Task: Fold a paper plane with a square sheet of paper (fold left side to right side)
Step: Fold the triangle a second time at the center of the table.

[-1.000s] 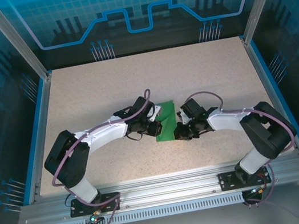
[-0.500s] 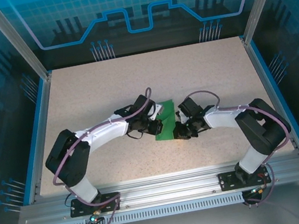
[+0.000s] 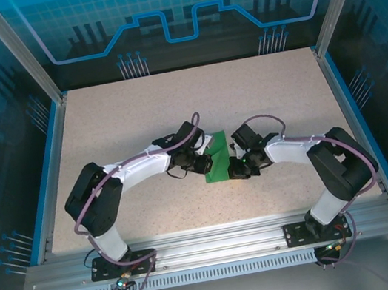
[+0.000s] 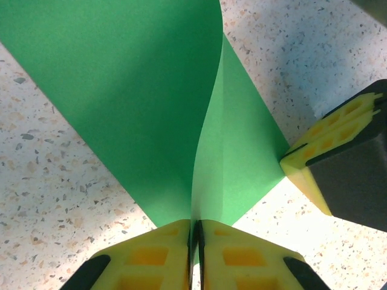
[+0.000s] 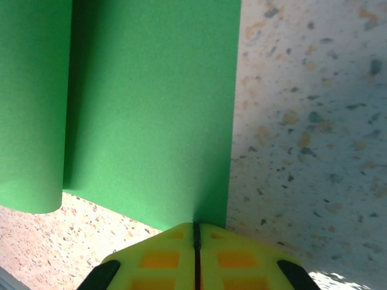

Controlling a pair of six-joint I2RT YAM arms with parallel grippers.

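Observation:
The square sheet of paper (image 3: 218, 165) is bright green and lies mid-table between both arms. In the left wrist view the sheet (image 4: 133, 90) has one side lifted off the table and curving up into my left gripper (image 4: 195, 232), which is shut on that edge. My left gripper (image 3: 203, 164) is at the sheet's left side and my right gripper (image 3: 235, 174) at its near right. In the right wrist view my right gripper (image 5: 195, 228) is shut, its tips down on the flat sheet (image 5: 151, 109) by the near right corner. Its yellow fingers (image 4: 314, 151) sit at that corner.
The speckled tabletop (image 3: 136, 117) has a blue rim (image 3: 49, 178) on the left and another (image 3: 354, 117) on the right. Aluminium posts (image 3: 15, 49) stand at the back corners. Open table surface lies beyond and to both sides of the sheet.
My left arm has shifted slightly to the right with the lifted edge in its grip. The right gripper has stayed at the sheet's corner, its forearm drawn in slightly.

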